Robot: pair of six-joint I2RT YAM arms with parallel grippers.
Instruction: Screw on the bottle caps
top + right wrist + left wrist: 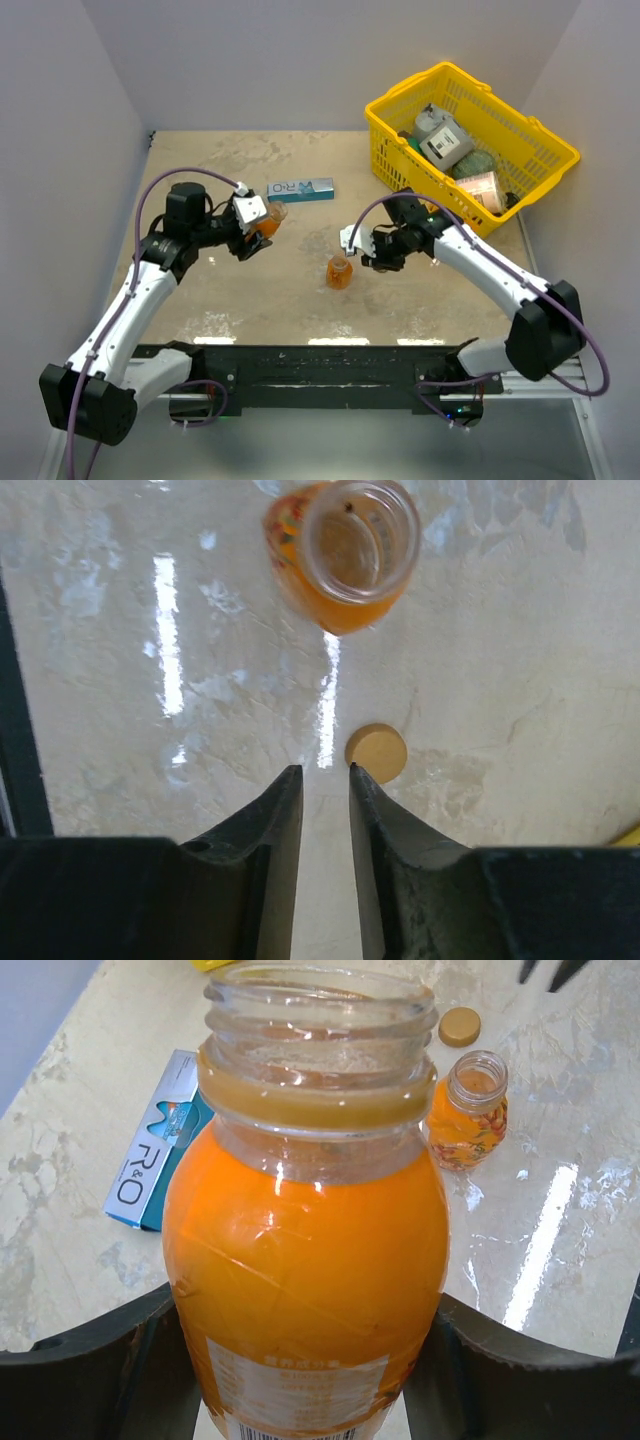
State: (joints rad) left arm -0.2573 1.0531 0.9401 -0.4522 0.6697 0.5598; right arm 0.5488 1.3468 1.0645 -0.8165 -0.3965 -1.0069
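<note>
My left gripper (258, 232) is shut on an open orange bottle (268, 221), held off the table; in the left wrist view the bottle (305, 1220) fills the frame between the fingers of that gripper (305, 1305). A second open bottle (340, 272) stands on the table mid-front, also showing in the left wrist view (467, 1112) and the right wrist view (345, 555). One brownish-orange cap (377, 752) lies flat on the table, and shows beyond that bottle in the left wrist view (459, 1026). My right gripper (320, 770) is narrowly open and empty, its fingertips well above the table. It hides the cap in the top view (366, 254). No second cap shows.
A blue-and-white box (301, 189) lies at the back centre, left of the held bottle in the left wrist view (150, 1150). A yellow basket (400, 165) with several items stands at the back right. Grey walls close the table on three sides.
</note>
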